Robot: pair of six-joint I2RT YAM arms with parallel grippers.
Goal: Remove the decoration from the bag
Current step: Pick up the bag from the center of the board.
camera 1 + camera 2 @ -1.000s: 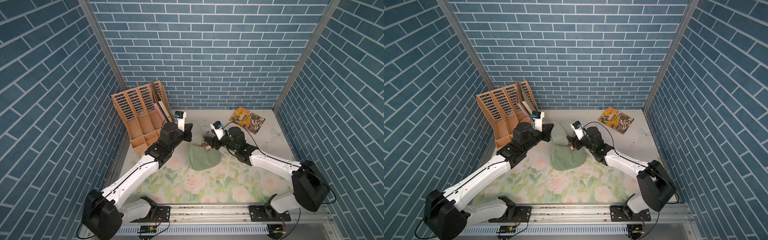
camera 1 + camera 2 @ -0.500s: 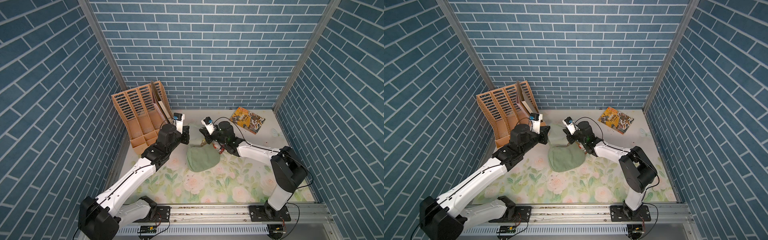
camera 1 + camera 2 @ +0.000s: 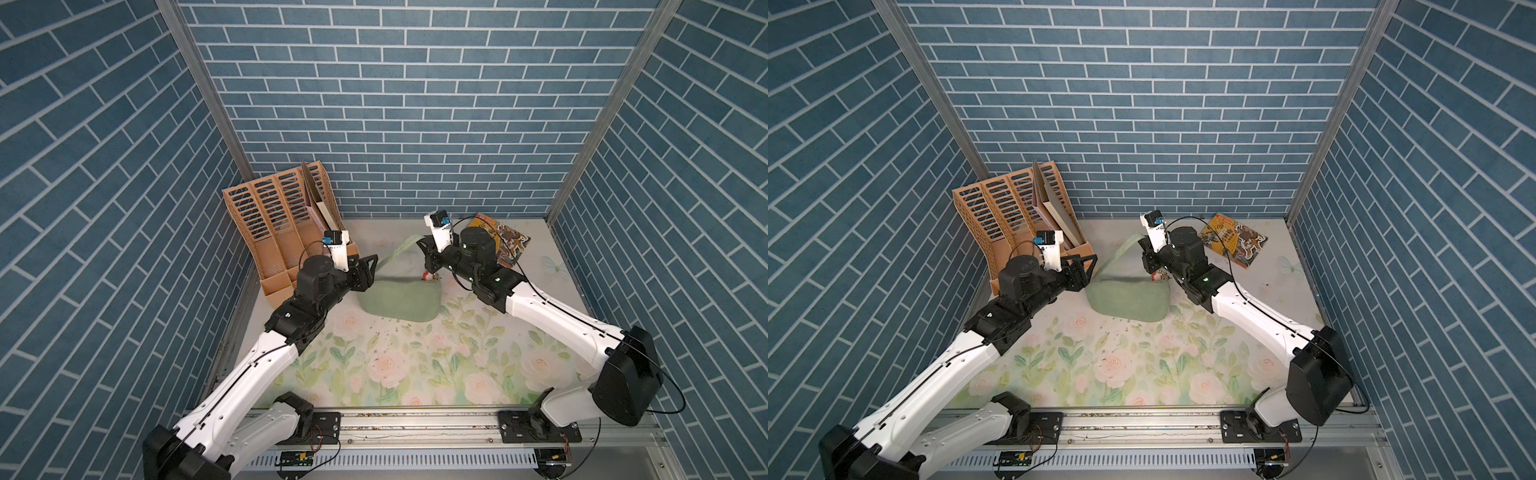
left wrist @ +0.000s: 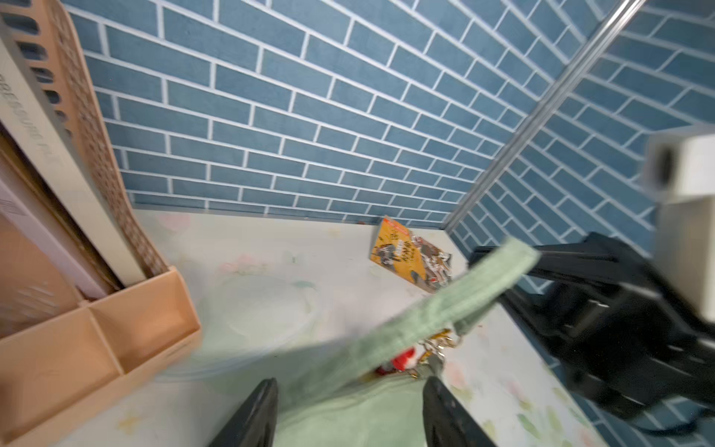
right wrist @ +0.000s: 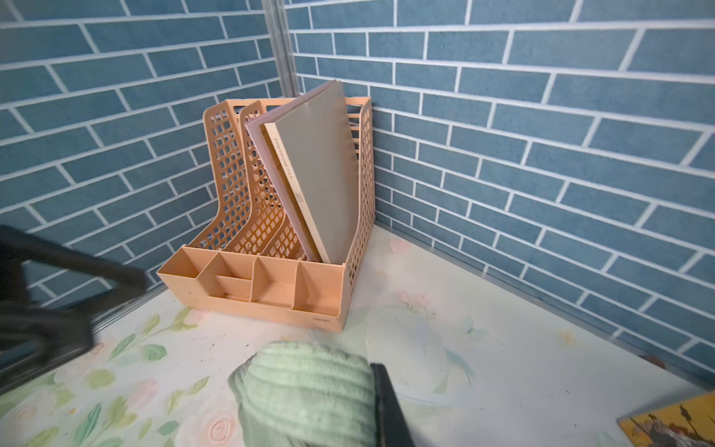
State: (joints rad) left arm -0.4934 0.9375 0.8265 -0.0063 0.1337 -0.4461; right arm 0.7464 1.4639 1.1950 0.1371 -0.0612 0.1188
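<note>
While the soft sage-green, half-moon bag (image 3: 399,301) hangs upright over the floral counter (image 3: 415,365), the right hand (image 3: 423,247) is clamped on its ribbed strap (image 4: 464,298), held raised. The left hand (image 3: 371,270) gapes beside the bag. A small red decoration (image 4: 402,360) hangs at the gold clasps.

Flower-print table (image 3: 415,374), dark crumbs (image 3: 386,332) scattered mid-surface. Far left corner: peach file rack (image 3: 270,232), standing. Centre: green bag (image 3: 399,301), held upright by its strap. Far right: yellow booklet (image 3: 509,245), flat, well apart from bag.
</note>
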